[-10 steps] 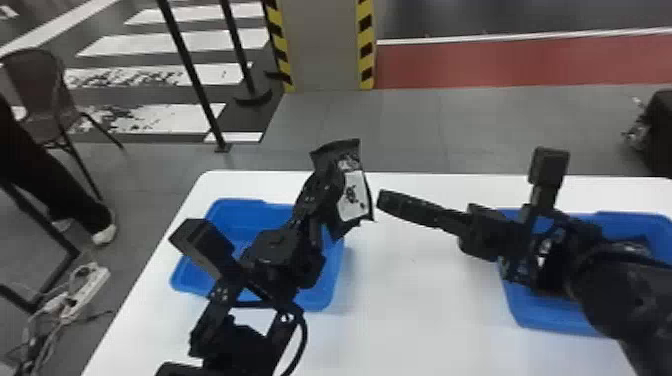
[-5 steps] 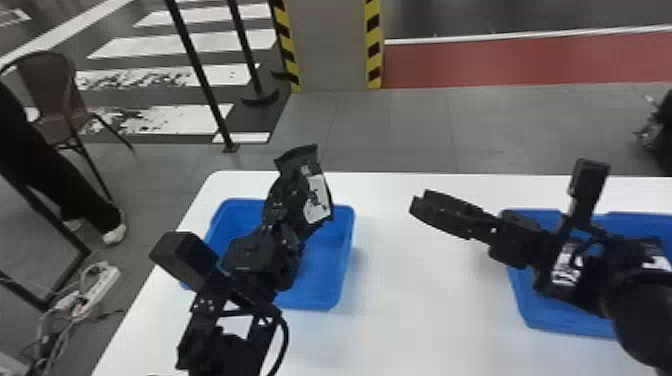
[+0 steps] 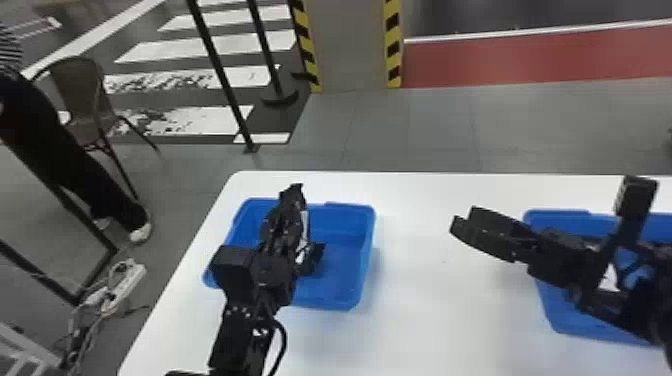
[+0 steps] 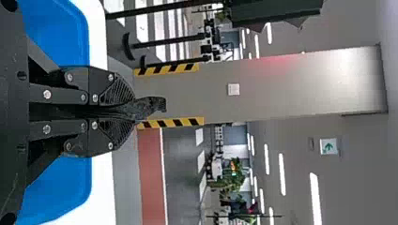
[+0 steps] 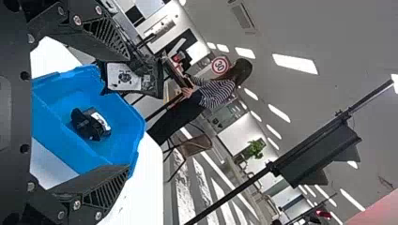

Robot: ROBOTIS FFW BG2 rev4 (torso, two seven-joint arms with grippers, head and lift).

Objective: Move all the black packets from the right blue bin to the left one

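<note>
In the head view my left gripper (image 3: 290,222) is over the left blue bin (image 3: 367,245), shut on a black packet (image 3: 297,193) seen nearly edge-on. The left wrist view has this gripper (image 4: 133,111) pinching the packet (image 4: 151,106) between its fingertips. Another packet (image 3: 314,256) lies inside the left bin; the right wrist view also has it (image 5: 91,124). Between the two bins, above the table, is my right gripper (image 3: 482,234). In its wrist view the gripper (image 5: 126,115) stands open with its fingers wide apart. The right forearm partly covers the right blue bin (image 3: 560,310).
The white table (image 3: 425,310) runs under both bins. Beyond its left edge are a chair (image 3: 82,100), a person's legs, and a power strip (image 3: 122,285) with cables on the floor. A striped pillar (image 3: 350,45) rises behind the table.
My left gripper has carried its packet leftward over the left bin, and the packet's labelled face has turned away from the head view. My right gripper has moved right and nearer the right bin.
</note>
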